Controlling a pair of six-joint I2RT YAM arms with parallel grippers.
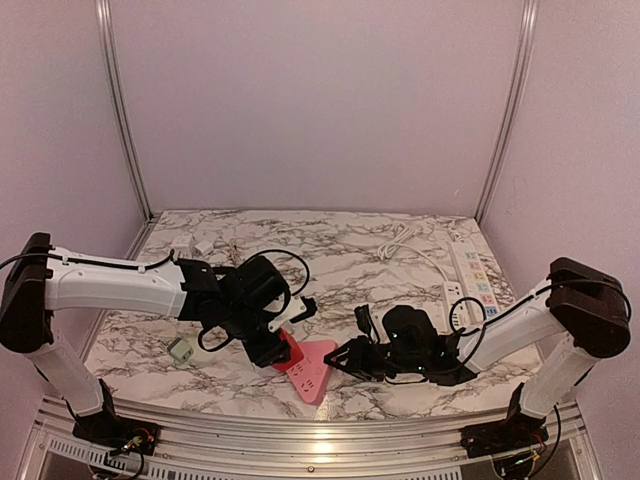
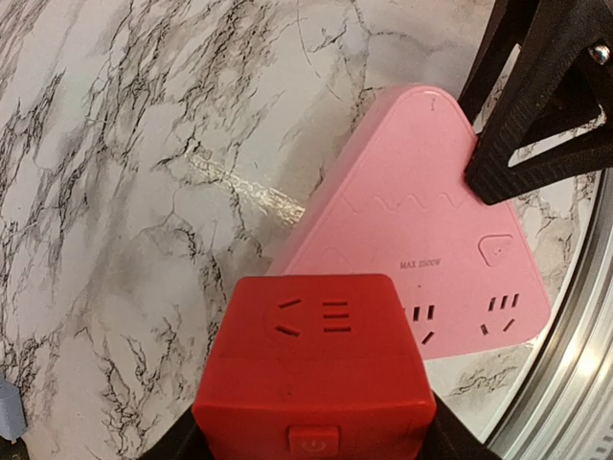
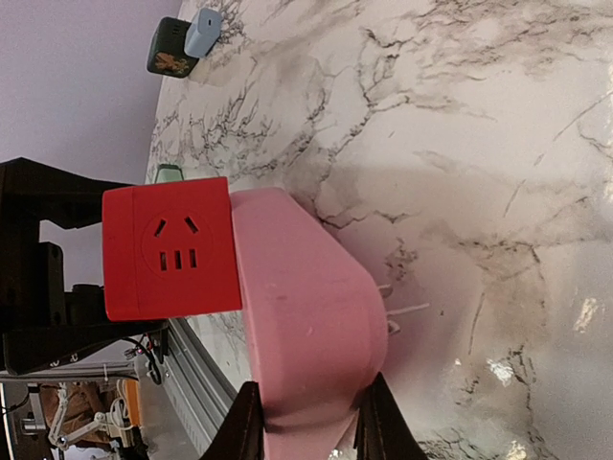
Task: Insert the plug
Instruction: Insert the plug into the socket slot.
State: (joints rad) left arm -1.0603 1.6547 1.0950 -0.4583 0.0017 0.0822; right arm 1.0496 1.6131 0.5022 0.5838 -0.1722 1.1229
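Marble counter (image 1: 400, 240) carries the pink power strip (image 2: 421, 240), clamped at its edge by the right pincer (image 3: 311, 426). The left pincer (image 2: 316, 443) grasps the red cube plug (image 2: 316, 374) by opposite side faces, just over the strip. Judged light, rigid, smooth plastic: grip squarely, avoid tilt

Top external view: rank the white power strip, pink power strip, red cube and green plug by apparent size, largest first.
1. white power strip
2. pink power strip, partly covered
3. red cube, partly hidden and raised nearer the camera, so its lead over the plug is unsure
4. green plug
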